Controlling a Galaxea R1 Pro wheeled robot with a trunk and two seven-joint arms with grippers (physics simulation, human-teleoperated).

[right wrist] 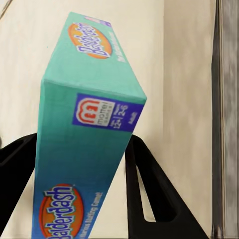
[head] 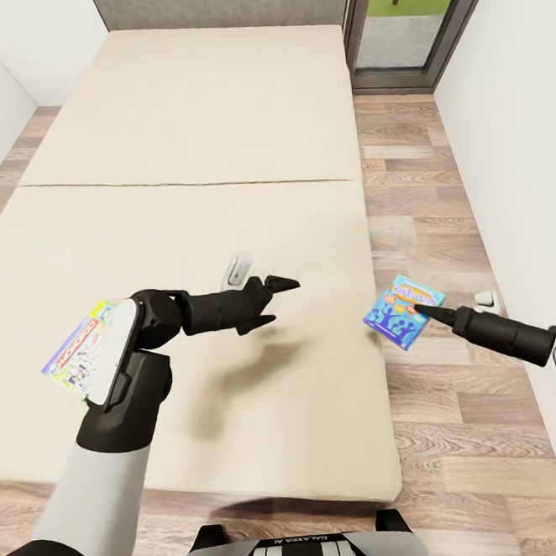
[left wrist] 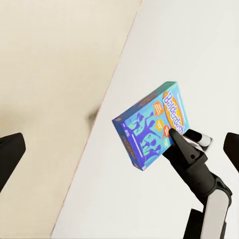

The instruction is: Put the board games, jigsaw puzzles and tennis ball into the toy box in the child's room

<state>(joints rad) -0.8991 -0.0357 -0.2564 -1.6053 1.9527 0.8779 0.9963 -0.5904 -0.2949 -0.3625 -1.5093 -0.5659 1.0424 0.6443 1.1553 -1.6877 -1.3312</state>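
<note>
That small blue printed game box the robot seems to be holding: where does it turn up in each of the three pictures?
Head view: the small blue printed game box is at right, pinched in the right gripper, past the bed's edge.
Left wrist view: right of centre, tilted, on the same gripper.
Right wrist view: up close, between the fingers.
Shared landmark: the beige mattress.

Black forearms, white upper-arm shells, black pointed gripper [head: 271, 300] fingers — GALAXEA-lettered base.
</note>
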